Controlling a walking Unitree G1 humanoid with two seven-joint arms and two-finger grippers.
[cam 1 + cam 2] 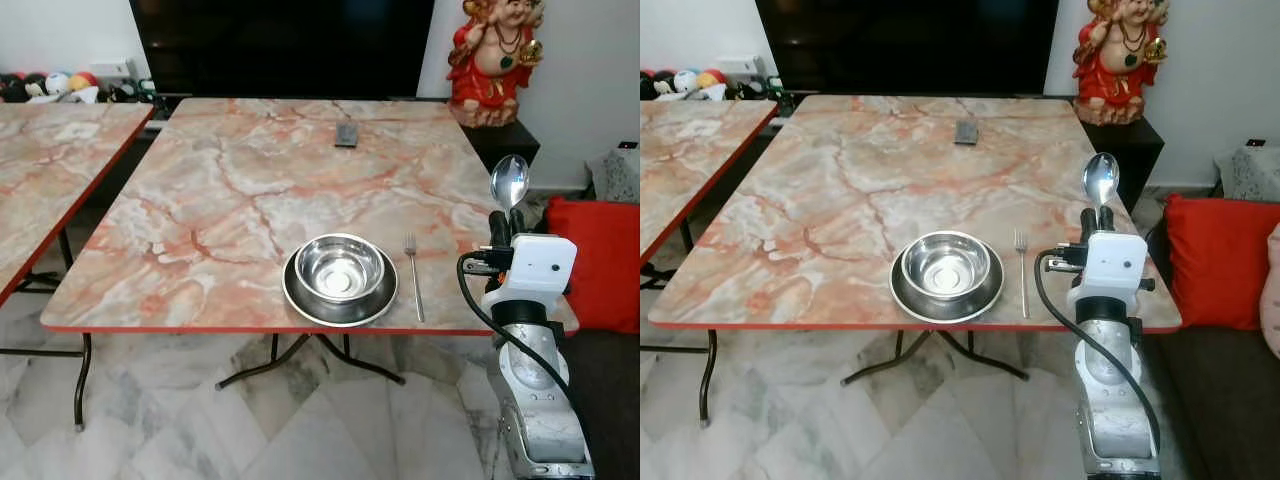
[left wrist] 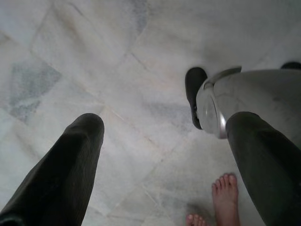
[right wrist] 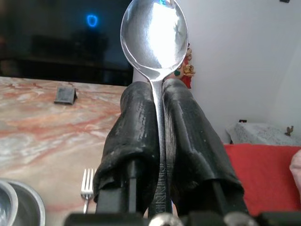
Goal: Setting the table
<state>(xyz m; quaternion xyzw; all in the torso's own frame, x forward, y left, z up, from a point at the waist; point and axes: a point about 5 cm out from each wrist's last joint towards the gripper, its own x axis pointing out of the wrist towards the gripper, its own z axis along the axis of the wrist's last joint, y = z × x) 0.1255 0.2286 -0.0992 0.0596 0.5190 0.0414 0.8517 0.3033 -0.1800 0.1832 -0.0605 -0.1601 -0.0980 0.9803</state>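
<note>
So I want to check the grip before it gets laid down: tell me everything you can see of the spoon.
The spoon is shiny, polished metal, with an oval bowl that mirrors the room. It lies roughly level, bowl foremost, its thin handle clamped between the two black fingers of the right gripper, which hide the rear handle. It is held in the air beside the table's right edge, right of the fork, touching nothing but the fingers.

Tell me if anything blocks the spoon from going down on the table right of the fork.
Nothing visible does. The right claw holds the spoon roughly level above the table edge, and the strip right of the fork looks bare.
</note>
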